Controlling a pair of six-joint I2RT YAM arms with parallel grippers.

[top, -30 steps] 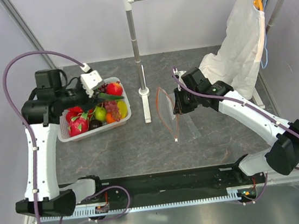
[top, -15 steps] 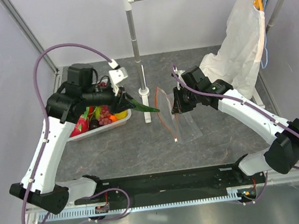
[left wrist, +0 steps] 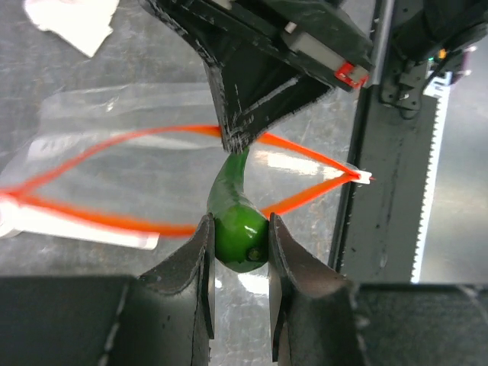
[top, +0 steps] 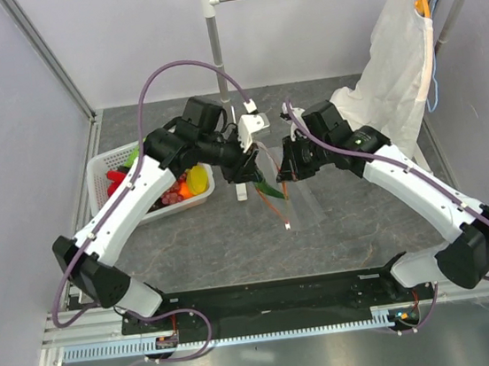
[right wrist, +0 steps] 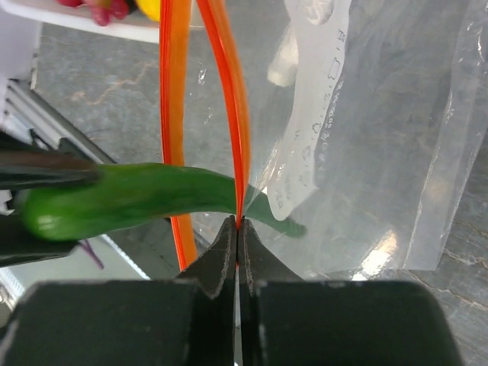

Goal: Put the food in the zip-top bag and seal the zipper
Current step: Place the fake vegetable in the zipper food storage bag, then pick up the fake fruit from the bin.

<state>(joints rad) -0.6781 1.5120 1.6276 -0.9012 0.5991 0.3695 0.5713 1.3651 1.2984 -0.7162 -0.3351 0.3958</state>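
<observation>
My left gripper is shut on a glossy green chili pepper, held at its thick end. Its thin tip points into the open mouth of the clear zip-top bag. My right gripper is shut on the orange-red zipper strip and holds one side of the mouth up. In the right wrist view the pepper crosses the strip with its tip inside the bag. In the top view both grippers, the left and the right, meet at the bag. More toy food lies in the basket.
A white slotted basket stands at the left. A white rack post on a base stands just behind the bag. A white garment cover hangs at the back right.
My left arm has swung right from the basket to the bag, carrying the green pepper to the bag's mouth. My right gripper has kept hold of the zipper strip.
</observation>
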